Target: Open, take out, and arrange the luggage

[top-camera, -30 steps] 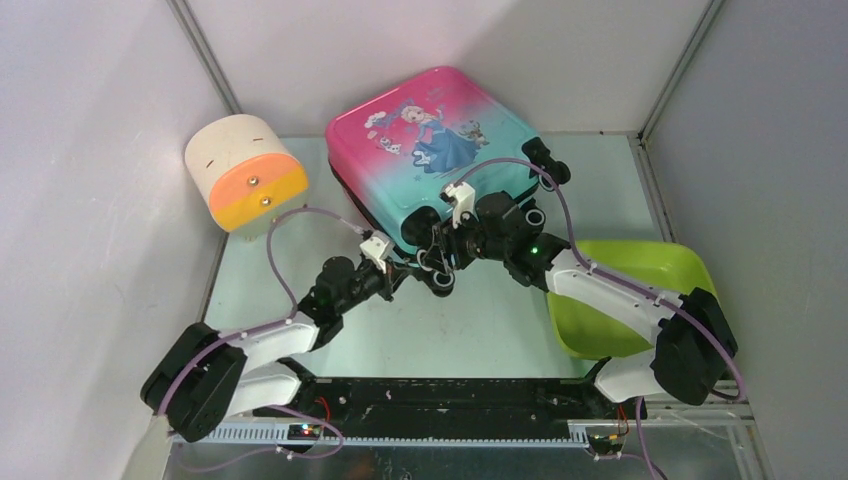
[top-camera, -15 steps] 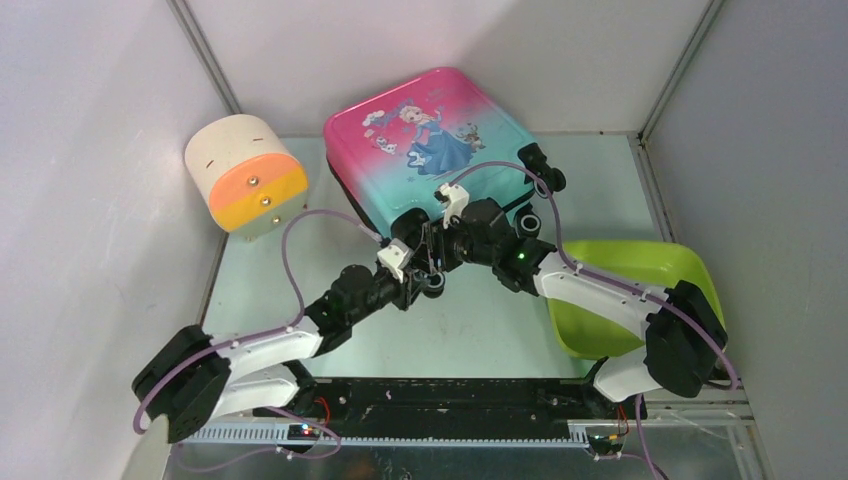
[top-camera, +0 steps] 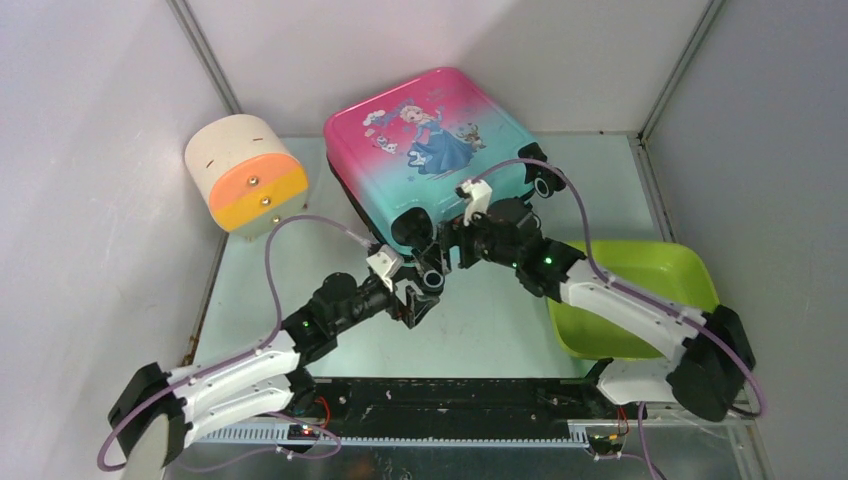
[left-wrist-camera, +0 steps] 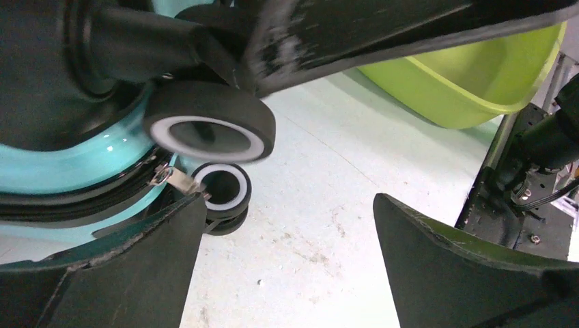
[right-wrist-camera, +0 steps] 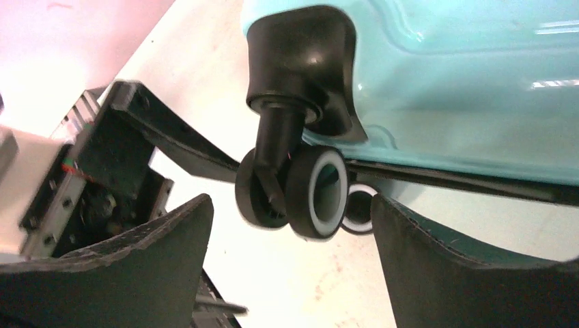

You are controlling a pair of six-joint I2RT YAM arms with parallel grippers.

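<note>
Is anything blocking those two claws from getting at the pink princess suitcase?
Nothing visible does. The left gripper and right gripper, both open, sit right at the near wheeled corner of the pink-to-teal hard-shell suitcase; only its own black wheels lie before the shell. The lime-green plastic tub stands off to the right.

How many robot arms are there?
2. The left arm starts at the near left, the right arm at the near right; both reach the suitcase's near wheeled corner. None looks hidden.
</note>
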